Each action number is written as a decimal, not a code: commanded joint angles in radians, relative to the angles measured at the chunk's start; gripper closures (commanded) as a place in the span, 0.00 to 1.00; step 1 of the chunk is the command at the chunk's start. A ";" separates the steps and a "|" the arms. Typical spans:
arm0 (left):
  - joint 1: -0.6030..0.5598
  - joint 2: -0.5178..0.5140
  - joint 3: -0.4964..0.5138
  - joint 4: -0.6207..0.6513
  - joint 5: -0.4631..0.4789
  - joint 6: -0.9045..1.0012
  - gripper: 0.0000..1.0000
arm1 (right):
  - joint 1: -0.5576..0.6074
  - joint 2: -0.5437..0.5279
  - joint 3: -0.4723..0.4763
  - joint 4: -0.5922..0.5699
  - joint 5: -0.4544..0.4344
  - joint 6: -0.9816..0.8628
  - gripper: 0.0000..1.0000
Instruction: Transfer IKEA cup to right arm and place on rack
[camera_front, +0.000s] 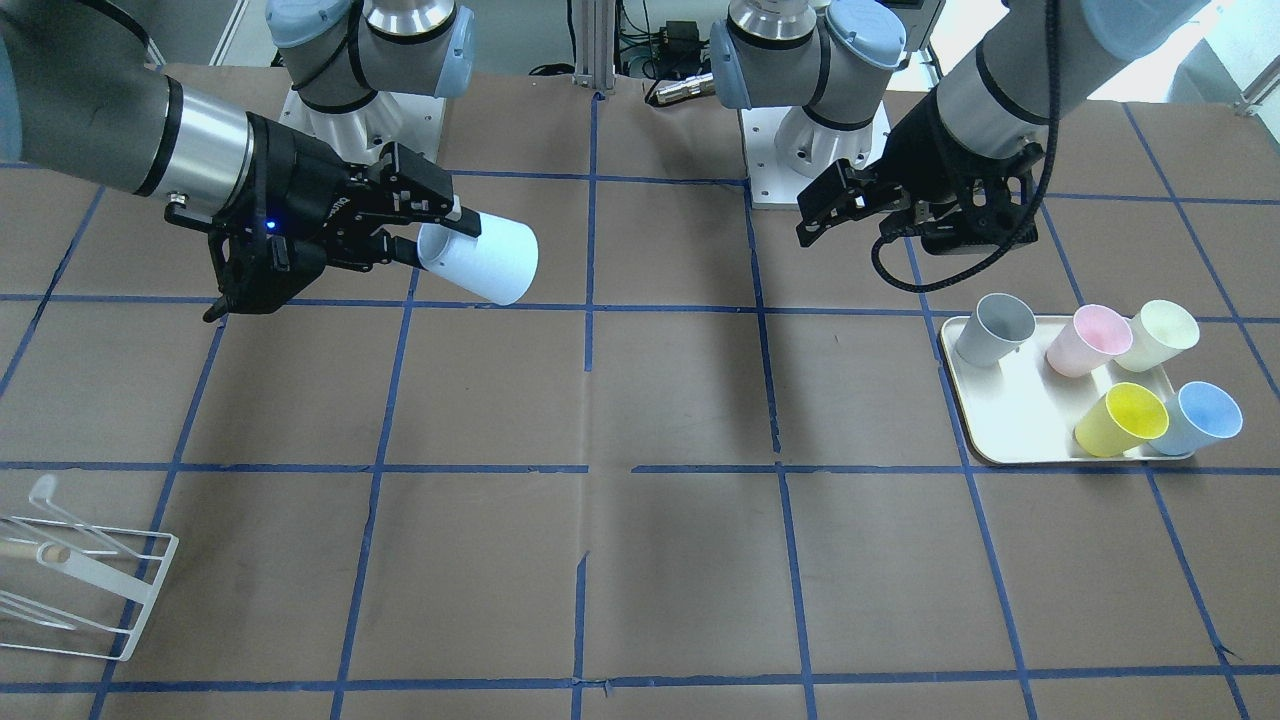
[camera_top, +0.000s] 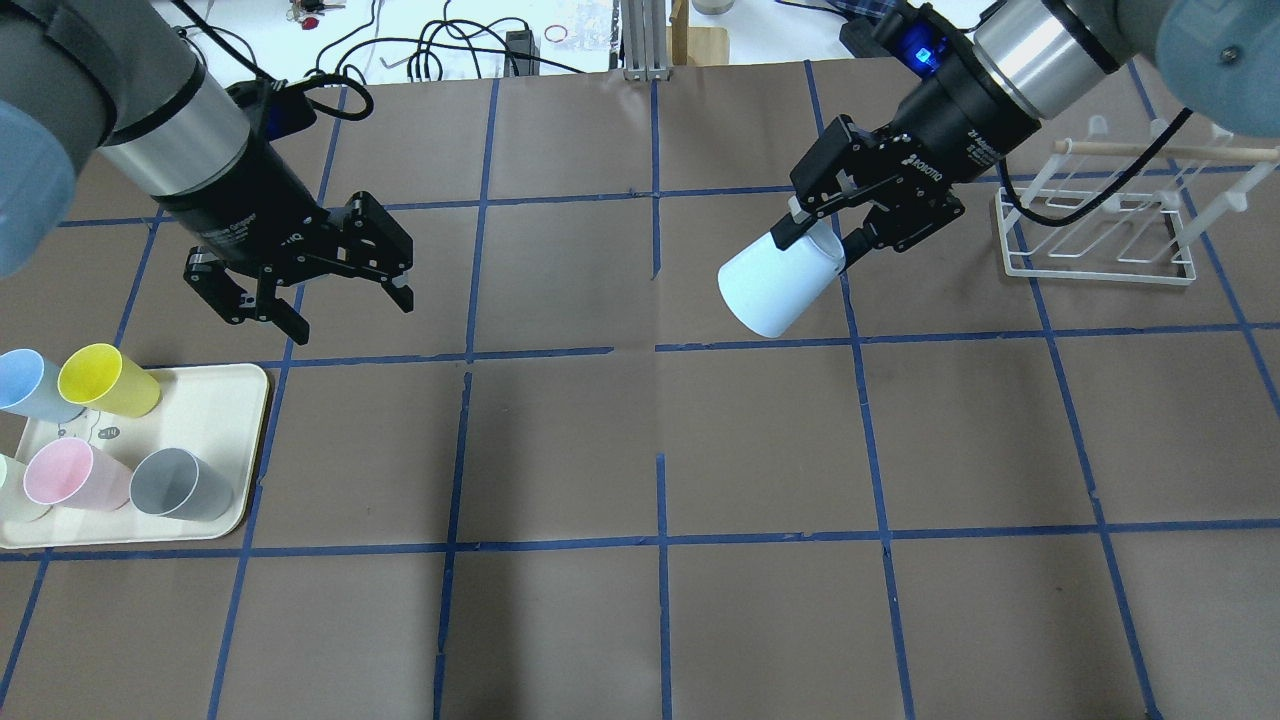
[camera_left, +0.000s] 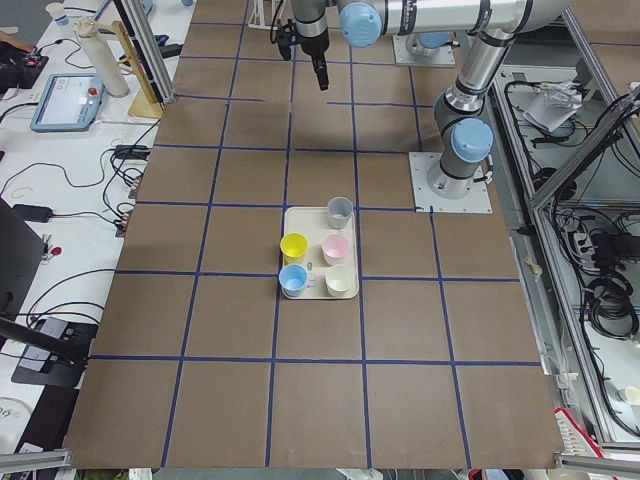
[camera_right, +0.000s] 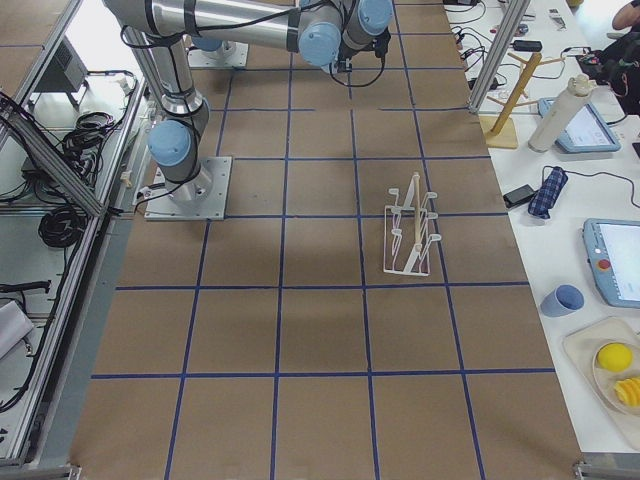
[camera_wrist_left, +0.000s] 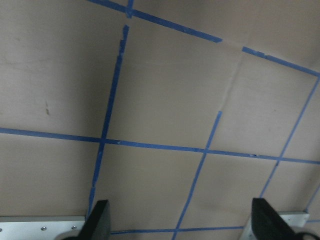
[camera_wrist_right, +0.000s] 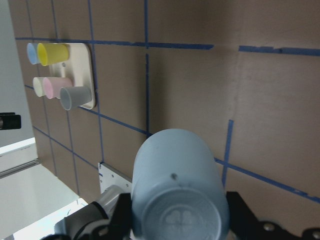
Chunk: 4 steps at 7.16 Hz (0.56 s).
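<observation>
1. IKEA cup (camera_top: 775, 285) was pinched at its base end by the right gripper (camera_top: 822, 232), held sideways in the air over the middle of the table, its mouth pointing away from the wrist.
2. The left gripper (camera_top: 350, 312) hung with its fingers spread and nothing between them, near the tray (camera_top: 215, 400) and well apart from the cup. To my eye the hand-over was done.
3. The rack (camera_top: 1118, 214) stood off to the robot's right with no cup on its prongs, so carrying the cup across and setting it there was what remained.
4. Five other cups sat on the tray, one of them pale blue like the held cup.
</observation>
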 joint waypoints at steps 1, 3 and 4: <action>-0.019 0.002 -0.020 0.078 0.103 0.008 0.00 | -0.063 0.002 0.004 -0.139 -0.240 0.004 0.57; -0.021 0.020 -0.032 0.082 0.171 0.049 0.01 | -0.091 0.036 0.002 -0.326 -0.462 -0.005 0.54; -0.021 0.022 -0.037 0.082 0.171 0.049 0.00 | -0.096 0.042 0.001 -0.371 -0.557 -0.006 0.53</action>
